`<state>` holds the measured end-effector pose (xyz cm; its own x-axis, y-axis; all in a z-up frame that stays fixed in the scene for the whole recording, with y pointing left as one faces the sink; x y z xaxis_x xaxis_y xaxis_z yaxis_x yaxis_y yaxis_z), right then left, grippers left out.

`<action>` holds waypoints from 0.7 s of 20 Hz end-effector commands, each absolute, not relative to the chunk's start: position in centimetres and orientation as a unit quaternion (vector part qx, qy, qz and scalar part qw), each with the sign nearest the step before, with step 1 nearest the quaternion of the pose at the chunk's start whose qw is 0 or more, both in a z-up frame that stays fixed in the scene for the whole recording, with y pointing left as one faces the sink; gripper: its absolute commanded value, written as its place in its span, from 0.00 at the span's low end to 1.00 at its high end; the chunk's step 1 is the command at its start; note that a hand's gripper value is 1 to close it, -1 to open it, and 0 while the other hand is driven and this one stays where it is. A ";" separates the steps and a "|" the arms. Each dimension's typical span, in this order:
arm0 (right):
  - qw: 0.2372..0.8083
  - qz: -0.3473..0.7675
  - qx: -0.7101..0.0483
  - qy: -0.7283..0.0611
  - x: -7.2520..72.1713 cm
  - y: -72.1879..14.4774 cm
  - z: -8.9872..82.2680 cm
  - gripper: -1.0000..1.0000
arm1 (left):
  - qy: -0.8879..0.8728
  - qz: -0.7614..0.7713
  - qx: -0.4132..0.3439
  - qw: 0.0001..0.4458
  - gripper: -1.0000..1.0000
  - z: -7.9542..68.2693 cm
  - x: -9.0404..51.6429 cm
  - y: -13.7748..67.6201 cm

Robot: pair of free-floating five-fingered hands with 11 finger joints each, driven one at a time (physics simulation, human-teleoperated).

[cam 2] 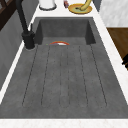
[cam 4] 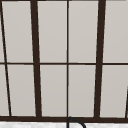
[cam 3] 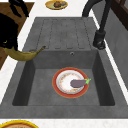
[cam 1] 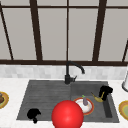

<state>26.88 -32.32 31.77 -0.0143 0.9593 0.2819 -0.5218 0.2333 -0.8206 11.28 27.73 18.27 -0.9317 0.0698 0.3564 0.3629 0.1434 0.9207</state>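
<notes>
My right hand (cam 1: 106, 91) hangs over the right side of the sink basin (cam 1: 110, 112), shut on a yellow banana (cam 1: 97, 98). In the right side view this hand (cam 3: 8, 32) holds the banana (cam 3: 23, 54) above the basin's near-side rim. On the basin floor lies an orange-rimmed white plate (cam 1: 89, 110) with a small purple eggplant (cam 1: 85, 101) on it; the plate (cam 3: 58, 82) and eggplant (cam 3: 78, 83) sit to the left of and below the banana. My left hand (cam 1: 33, 114) floats idle at the drainboard's front left corner, fingers relaxed, holding nothing.
A big red ball (cam 1: 67, 115) is at the sink's front edge. The black faucet (cam 1: 68, 75) stands behind the sink's middle. A yellow plate with brown food (cam 1: 4, 103) is on the left counter, a yellow-green plate (cam 1: 124, 108) and a white jar (cam 1: 125, 83) on the right.
</notes>
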 end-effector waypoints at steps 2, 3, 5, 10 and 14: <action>0.659 0.558 -0.253 -0.436 24.3 -35.0 35.7 1.00 | -0.747 -0.638 -0.145 0.115 0.50 18.3 11.3 27.7; 0.659 0.558 -0.253 -0.436 23.7 -35.5 36.5 1.00 | -0.747 -0.638 -0.145 0.115 0.50 18.3 11.3 27.7; 0.661 0.557 -0.252 -0.436 22.7 -36.6 38.1 1.00 | -0.747 -0.638 -0.145 0.115 0.50 18.3 11.3 27.7; 0.659 0.560 -0.243 -0.440 21.1 -39.7 41.7 1.00 | -0.747 -0.638 -0.145 0.115 0.50 18.3 11.3 27.7; 0.660 0.560 -0.240 -0.440 19.8 -42.0 44.0 1.00 | -0.747 -0.638 -0.145 0.115 0.50 18.3 11.3 27.7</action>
<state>20.59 -40.30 42.31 -0.0145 0.9561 0.2928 -0.5277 0.2414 -0.8144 11.28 27.73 18.27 -0.9317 0.0698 0.3564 0.3629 0.1434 0.9207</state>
